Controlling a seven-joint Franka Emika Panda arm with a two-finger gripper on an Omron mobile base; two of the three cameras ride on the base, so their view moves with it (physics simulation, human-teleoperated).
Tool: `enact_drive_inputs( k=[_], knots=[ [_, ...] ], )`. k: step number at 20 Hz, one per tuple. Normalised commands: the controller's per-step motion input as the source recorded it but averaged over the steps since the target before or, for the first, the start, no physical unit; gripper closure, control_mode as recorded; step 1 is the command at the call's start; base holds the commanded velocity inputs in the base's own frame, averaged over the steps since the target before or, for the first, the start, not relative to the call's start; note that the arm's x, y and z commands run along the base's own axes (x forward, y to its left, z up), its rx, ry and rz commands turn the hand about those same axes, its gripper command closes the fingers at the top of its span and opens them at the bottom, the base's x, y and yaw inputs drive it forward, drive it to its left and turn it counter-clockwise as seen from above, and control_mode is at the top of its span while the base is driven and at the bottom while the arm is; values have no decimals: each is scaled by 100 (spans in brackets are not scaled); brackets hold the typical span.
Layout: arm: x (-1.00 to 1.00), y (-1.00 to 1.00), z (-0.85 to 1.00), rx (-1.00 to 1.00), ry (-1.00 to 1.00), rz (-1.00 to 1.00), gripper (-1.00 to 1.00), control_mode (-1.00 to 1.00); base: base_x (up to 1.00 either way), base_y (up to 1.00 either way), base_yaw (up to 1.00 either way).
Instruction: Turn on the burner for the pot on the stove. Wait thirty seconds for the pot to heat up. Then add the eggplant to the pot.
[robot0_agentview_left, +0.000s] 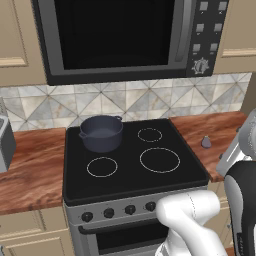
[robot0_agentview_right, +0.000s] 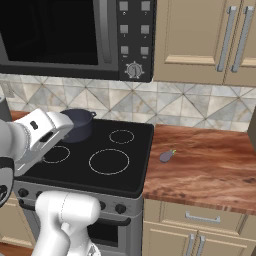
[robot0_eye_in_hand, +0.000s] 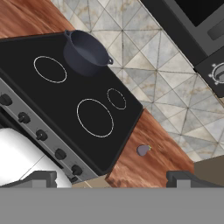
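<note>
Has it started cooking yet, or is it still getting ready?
Still getting ready, it seems. Done: nothing visible. The pot sits on the stove's back-left burner, and the eggplant lies on the wooden counter to the right, outside the pot. In hand: the gripper is open and empty, above the stove's front. Left: turning a knob, waiting, then adding the eggplant.

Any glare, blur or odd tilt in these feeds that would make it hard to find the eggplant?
Left base view: flat, even light; the tiny grey-purple teardrop eggplant is soft and low-detail on the brown wooden counter. Right base view: no glare; the eggplant casts no visible shadow. Hand view: rolled, so the black glass stove top runs diagonally; the eggplant is small but distinct.
</note>
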Motion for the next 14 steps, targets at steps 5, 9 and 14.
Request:
enact_drive_inputs(
  k=[5,9,14],
  knots=[
    [0,0,0,0,0,0,-100,-100,0,0,0],
    [0,0,0,0,0,0,-100,-100,0,0,0],
    [0,0,0,0,0,0,-100,-100,0,0,0]
  ],
)
